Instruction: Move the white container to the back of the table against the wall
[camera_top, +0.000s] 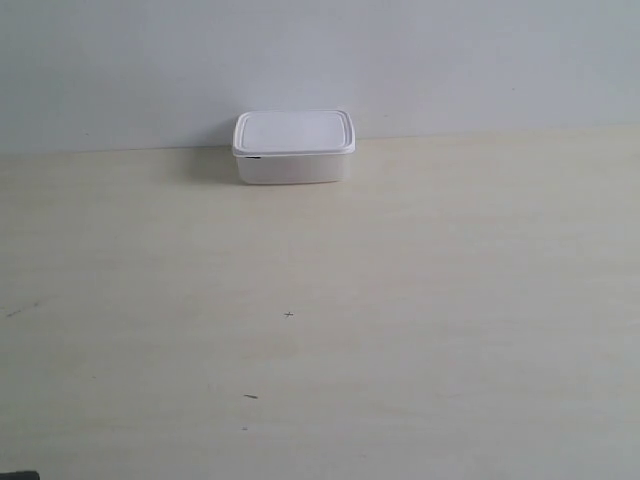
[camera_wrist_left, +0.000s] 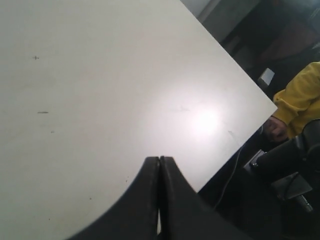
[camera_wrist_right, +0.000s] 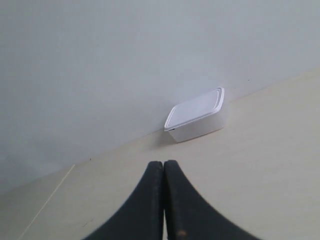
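Observation:
The white container (camera_top: 293, 146) stands lid-on at the back of the cream table (camera_top: 400, 300), its rear side against the pale wall (camera_top: 450, 60). The right wrist view shows the white container (camera_wrist_right: 196, 115) too, far beyond my right gripper (camera_wrist_right: 163, 163), whose dark fingers are pressed together on nothing. My left gripper (camera_wrist_left: 159, 159) is shut as well and empty, above bare table (camera_wrist_left: 100, 100) near a table edge. Only a small dark tip of an arm appears in the exterior view.
A few tiny dark specks (camera_top: 289, 315) mark the tabletop. Beyond the table edge in the left wrist view are a person in a yellow sleeve (camera_wrist_left: 300, 100), dark equipment (camera_wrist_left: 285, 165) and a cable.

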